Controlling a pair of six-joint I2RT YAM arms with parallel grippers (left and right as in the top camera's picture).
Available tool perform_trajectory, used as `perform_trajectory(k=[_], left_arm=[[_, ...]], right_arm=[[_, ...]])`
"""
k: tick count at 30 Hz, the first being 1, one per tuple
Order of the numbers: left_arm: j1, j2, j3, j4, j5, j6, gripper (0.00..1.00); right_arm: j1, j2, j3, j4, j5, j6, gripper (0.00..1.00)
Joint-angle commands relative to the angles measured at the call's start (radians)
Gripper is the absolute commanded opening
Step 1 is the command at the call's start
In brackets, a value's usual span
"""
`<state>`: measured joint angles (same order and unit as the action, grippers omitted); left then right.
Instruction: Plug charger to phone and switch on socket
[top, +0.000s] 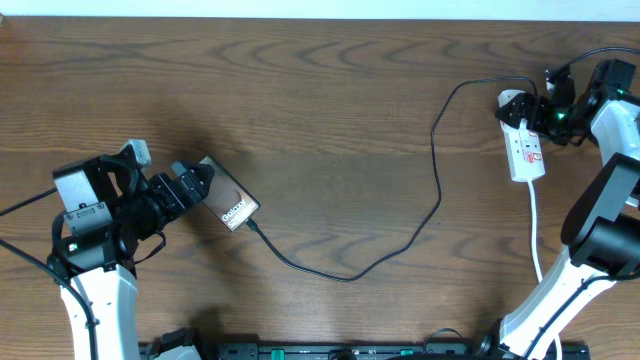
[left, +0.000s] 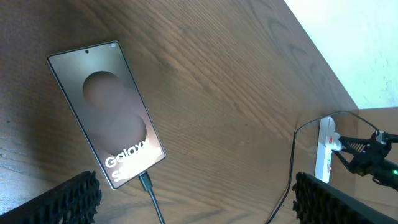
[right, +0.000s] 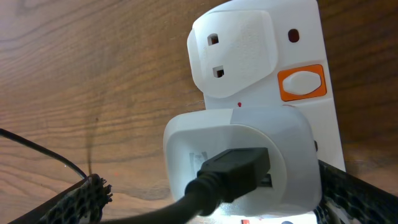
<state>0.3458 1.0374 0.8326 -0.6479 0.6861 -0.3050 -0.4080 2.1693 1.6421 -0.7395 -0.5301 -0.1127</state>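
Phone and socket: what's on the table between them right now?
Only the charger cable, looping from the phone to the socket; the rest is bare table. Overhead view shows it.

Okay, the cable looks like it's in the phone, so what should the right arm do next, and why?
Probably bring the right gripper onto the orange switch of the socket and press it. The charger tip appears seated in the phone, and its other end sits in the adapter on the socket, so switching on seems to be what remains.
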Motion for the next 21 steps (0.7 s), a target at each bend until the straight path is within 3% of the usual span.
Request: perform_trajectory(k=[1,21], left_arm=[[0.002,0.002,-0.008,-0.003,0.009,0.025,0.98],[0.002,0.002,-0.008,-0.011,0.009,0.025,0.98]], right_arm=[[0.041,0.037,-0.002,-0.031,-0.074,0.023,0.99],[0.021,0.036,0.147,-0.172,-0.018,-0.001,0.99]])
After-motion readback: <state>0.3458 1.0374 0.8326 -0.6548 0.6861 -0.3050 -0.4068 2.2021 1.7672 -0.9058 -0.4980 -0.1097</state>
